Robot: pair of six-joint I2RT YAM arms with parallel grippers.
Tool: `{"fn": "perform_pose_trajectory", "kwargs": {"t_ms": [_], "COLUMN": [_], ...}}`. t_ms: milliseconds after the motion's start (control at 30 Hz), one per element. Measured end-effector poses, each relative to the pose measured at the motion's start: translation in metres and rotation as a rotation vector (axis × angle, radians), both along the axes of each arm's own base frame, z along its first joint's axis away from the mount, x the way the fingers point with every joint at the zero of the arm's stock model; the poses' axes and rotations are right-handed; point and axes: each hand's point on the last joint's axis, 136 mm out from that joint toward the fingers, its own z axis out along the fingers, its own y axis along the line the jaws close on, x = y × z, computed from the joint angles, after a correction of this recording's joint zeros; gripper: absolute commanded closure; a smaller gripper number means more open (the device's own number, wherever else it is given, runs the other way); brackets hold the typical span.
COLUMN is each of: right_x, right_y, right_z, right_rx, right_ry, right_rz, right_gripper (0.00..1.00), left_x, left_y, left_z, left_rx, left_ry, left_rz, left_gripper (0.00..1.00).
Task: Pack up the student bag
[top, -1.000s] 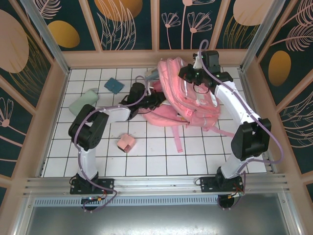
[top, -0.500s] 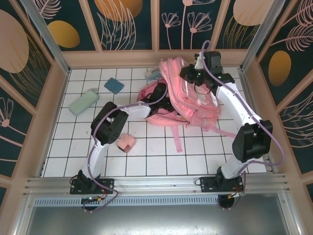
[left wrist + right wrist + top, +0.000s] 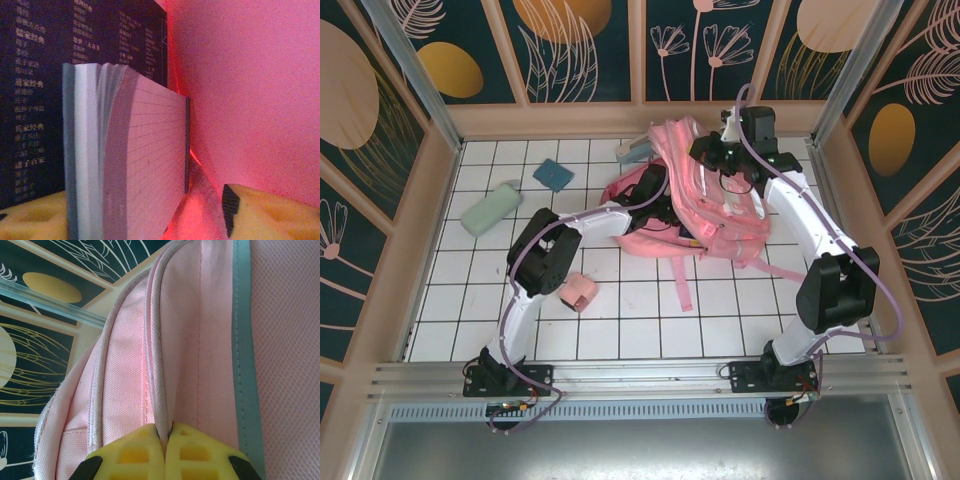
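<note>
Pink fabric makes up the student bag point(image 3: 715, 215), which lies slumped on the white tiled table point(image 3: 640, 320) at its far side, right of centre and near the back wall, with its straps trailing toward the near edge. The right gripper point(image 3: 710, 158) is at the bag's upper edge. In the right wrist view its yellow pads are pressed together on a piped seam of the bag point(image 3: 200, 340), so the right gripper point(image 3: 166, 436) is pinching the fabric, just beside a grey-blue strip point(image 3: 242, 340) that runs the length of the panel. The left arm reaches in from the left, and its front end is lost inside the bag's open side. In the left wrist view, the pink lining point(image 3: 250, 100) glows on the right, and a notebook point(image 3: 145, 150) with ruled pages stands upright on its edge between the fingers of the left gripper point(image 3: 145, 212). The jaws stand wide, and the right pad is clear of the notebook's cover. Whether the left pad touches it I cannot tell. Behind the notebook is a dark printed cover point(image 3: 75, 50) with columns of pale characters. On the tiles to the left, well apart from the bag, lie a mint pouch point(image 3: 490, 210), a blue square pad point(image 3: 555, 173) and a small pink box point(image 3: 580, 291).
</note>
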Motion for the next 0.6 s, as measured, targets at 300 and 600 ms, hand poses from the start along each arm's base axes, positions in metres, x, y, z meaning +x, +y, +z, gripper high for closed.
{"fn": "perform_pose_trajectory", "kwargs": {"t_ms": [300,600], "right_x": [-0.001,-0.001], "right_y": [-0.006,-0.008], "right_z": [0.003,0.005], "right_rx": [0.008,0.012], "right_ry": [-0.016,-0.025], "right_rz": [-0.008,-0.009], "right_gripper": [1.00,1.00], "left_x": [-0.005,-0.006], "left_y": [0.013,0.032], "left_z": [0.008,0.041], "left_rx": [0.083,0.114], "left_ry": [-0.033,-0.107], "left_rz": [-0.002,0.013], "left_gripper": [0.18,0.15]}}
